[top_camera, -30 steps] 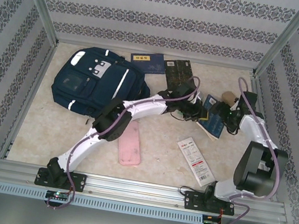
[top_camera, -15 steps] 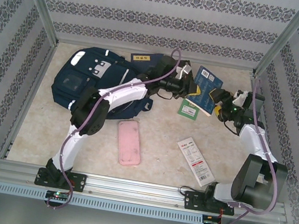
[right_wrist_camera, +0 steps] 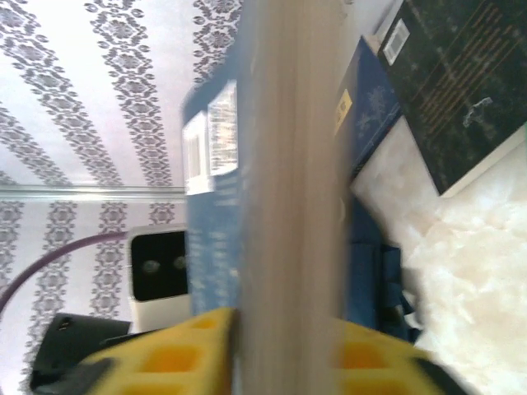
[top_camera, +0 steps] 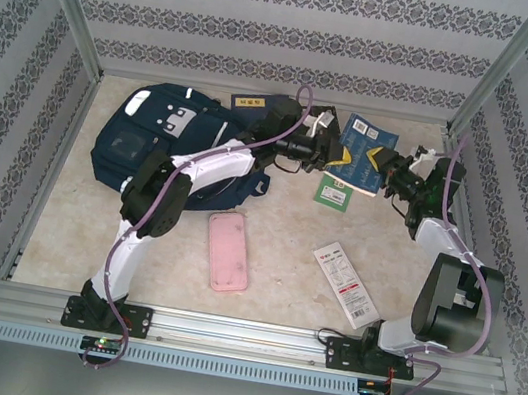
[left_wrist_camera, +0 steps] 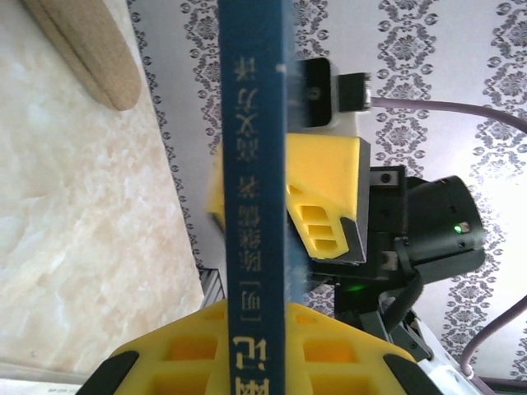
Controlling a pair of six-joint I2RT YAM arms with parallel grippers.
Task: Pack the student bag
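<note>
The student bag (top_camera: 167, 141), a navy backpack with white stripes, lies at the back left of the table. A blue book (top_camera: 361, 163) hangs in the air to its right, gripped from both sides. My left gripper (top_camera: 337, 154) is shut on its left edge, and its yellow fingers (left_wrist_camera: 346, 346) clamp the book's spine (left_wrist_camera: 254, 164). My right gripper (top_camera: 386, 167) is shut on the opposite edge, and its yellow fingers (right_wrist_camera: 173, 354) squeeze the blurred page edge (right_wrist_camera: 288, 164).
A pink pencil case (top_camera: 228, 250) and a white printed box (top_camera: 346, 282) lie on the table in front. A small green card (top_camera: 333, 191) sits under the raised book. A navy book (top_camera: 254, 105) and a dark book (right_wrist_camera: 461, 90) lie near the back wall.
The blue book has risen from the table at the right to mid-air near the back. My right gripper moved in on its right edge and shut on it.
</note>
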